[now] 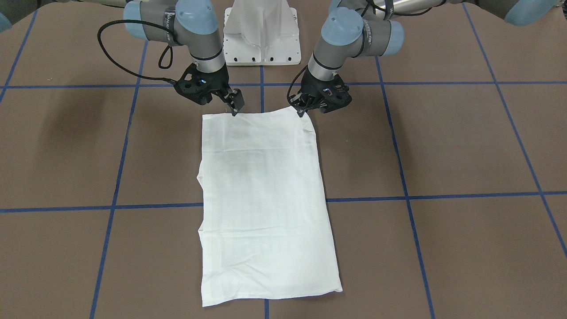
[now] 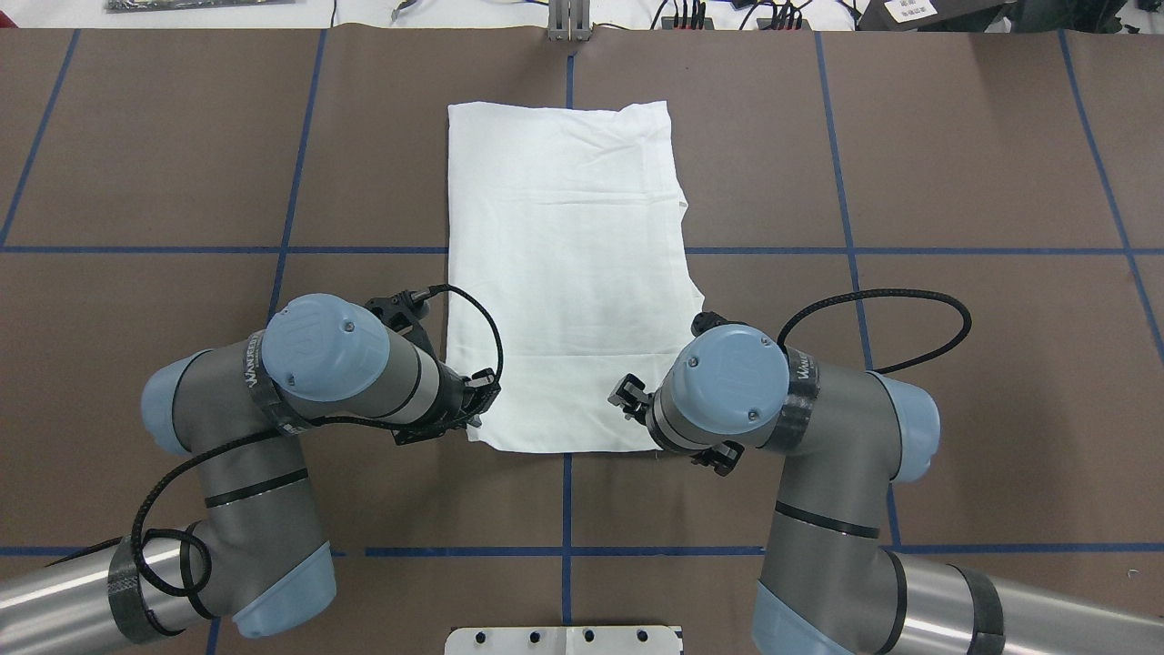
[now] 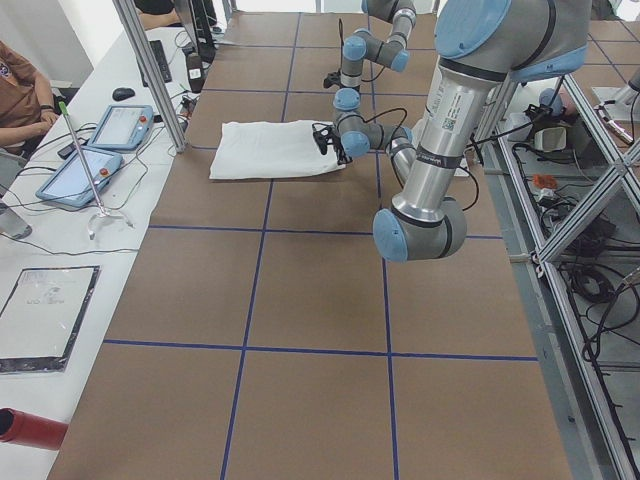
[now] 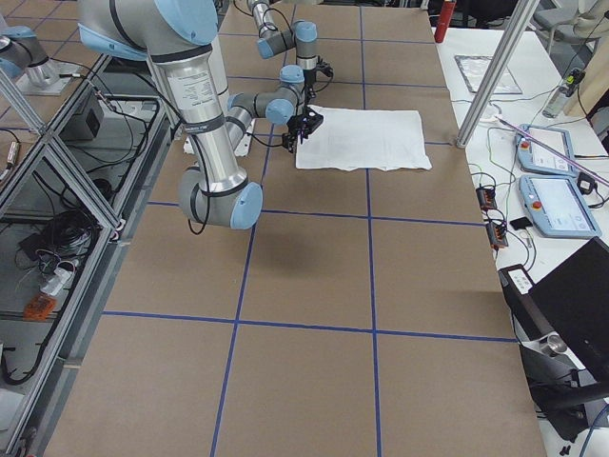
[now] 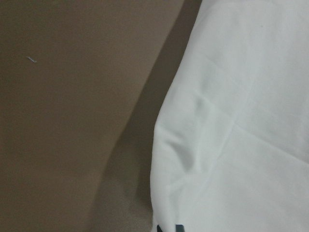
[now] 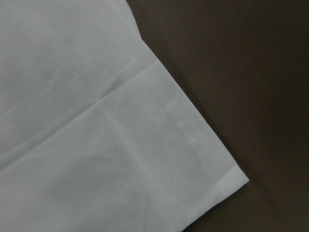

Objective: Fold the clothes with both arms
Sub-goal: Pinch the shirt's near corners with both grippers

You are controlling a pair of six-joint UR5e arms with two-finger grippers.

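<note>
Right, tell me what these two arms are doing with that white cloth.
A white shirt, folded into a long rectangle, lies flat on the table. The left arm and right arm reach down to its two corners nearest the robot, one each, jaws pointing down at that short edge. The left jaws grip the fabric, the right jaws are open, and no part of the shirt looks lifted.

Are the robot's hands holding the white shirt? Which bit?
Only one is: the right gripper is open, and the left gripper holds the shirt at its edge nearest the robot.
</note>
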